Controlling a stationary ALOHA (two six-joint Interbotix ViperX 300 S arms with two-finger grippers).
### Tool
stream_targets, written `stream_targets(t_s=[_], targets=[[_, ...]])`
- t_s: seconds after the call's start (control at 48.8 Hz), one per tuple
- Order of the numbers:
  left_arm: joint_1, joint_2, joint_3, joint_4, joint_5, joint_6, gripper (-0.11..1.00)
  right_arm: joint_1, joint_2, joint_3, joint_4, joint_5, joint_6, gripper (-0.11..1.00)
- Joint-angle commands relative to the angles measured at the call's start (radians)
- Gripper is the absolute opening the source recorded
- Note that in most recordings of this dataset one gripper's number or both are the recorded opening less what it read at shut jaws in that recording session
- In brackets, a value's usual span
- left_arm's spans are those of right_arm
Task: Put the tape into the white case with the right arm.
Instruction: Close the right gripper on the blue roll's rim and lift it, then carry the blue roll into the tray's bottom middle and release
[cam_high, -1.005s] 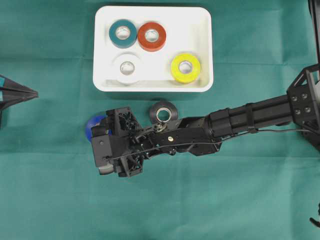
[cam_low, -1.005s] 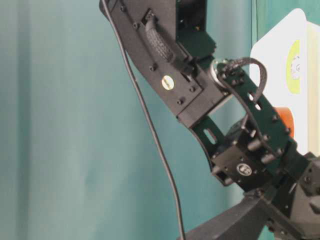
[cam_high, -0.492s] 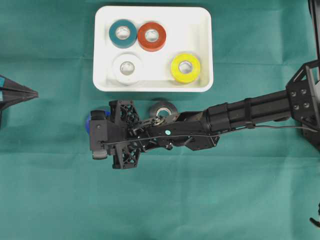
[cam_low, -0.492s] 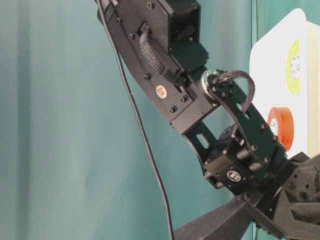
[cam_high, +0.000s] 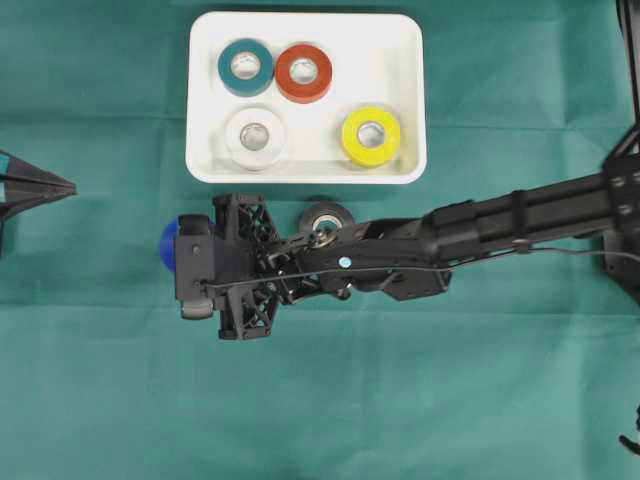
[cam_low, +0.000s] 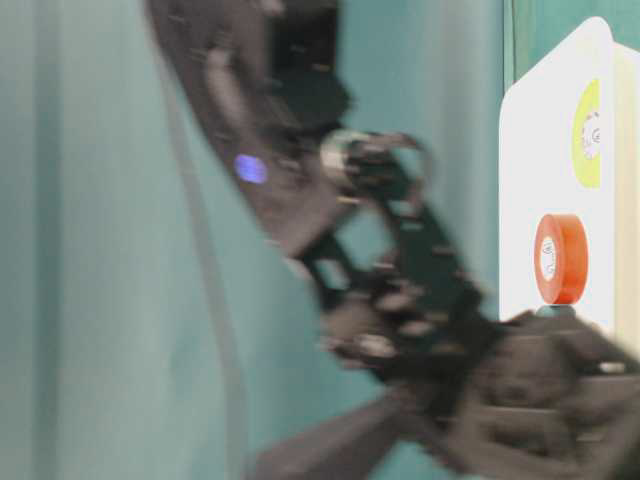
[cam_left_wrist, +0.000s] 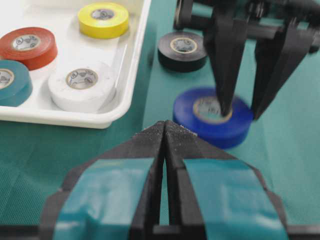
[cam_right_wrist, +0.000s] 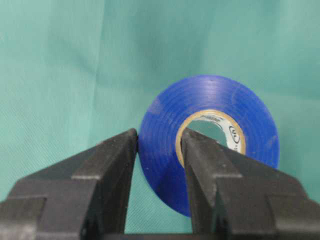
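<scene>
The blue tape is lifted off the green cloth just below the left front corner of the white case. My right gripper is shut on the roll's wall, with one finger inside the core and one against the outer side. The left wrist view shows the same grip on the blue tape, which is raised off the cloth there. The right arm reaches in from the right and is blurred at table level. My left gripper is shut and empty at the far left.
A black tape lies beside the right arm's wrist, close to the case's front rim. Several rolls sit inside the case: teal, red, white and yellow. Green cloth covers the table.
The right gripper's fingers have closed on the blue tape's wall. The wrist has turned and edged left, lifting the roll. The left gripper has not moved.
</scene>
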Motion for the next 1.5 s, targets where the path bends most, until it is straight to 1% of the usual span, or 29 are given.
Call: stream_targets(t_s=[0.0, 0.103, 0.41, 0.595, 0.841, 1.066, 1.23, 1.476], targets=[[0.003, 0.008, -0.014, -0.002, -0.005, 0.000, 0.00, 0.002, -0.072, -0.023, -0.006, 0.014, -0.005, 0.01], [0.003, 0.008, -0.012, -0.002, -0.005, 0.000, 0.00, 0.002, -0.084, -0.023, -0.014, 0.031, -0.009, 0.01], [0.003, 0.006, -0.012, -0.002, -0.005, 0.000, 0.00, -0.014, -0.080, -0.023, -0.012, 0.034, -0.003, 0.01], [0.003, 0.006, -0.012, -0.002, -0.005, 0.000, 0.00, -0.057, -0.080, -0.025, -0.012, 0.032, -0.006, 0.01], [0.003, 0.006, -0.012, -0.002, -0.005, 0.000, 0.00, -0.153, -0.084, -0.025, -0.014, 0.029, -0.009, 0.01], [0.003, 0.006, -0.012, -0.002, -0.005, 0.000, 0.00, -0.192, -0.097, -0.020, -0.014, 0.034, -0.009, 0.01], [0.003, 0.006, -0.012, -0.002, -0.005, 0.000, 0.00, -0.207, -0.138, 0.023, -0.014, 0.038, -0.009, 0.01], [0.003, 0.006, -0.012, -0.002, -0.006, 0.000, 0.00, -0.229, -0.244, 0.178, -0.014, 0.031, -0.003, 0.01]])
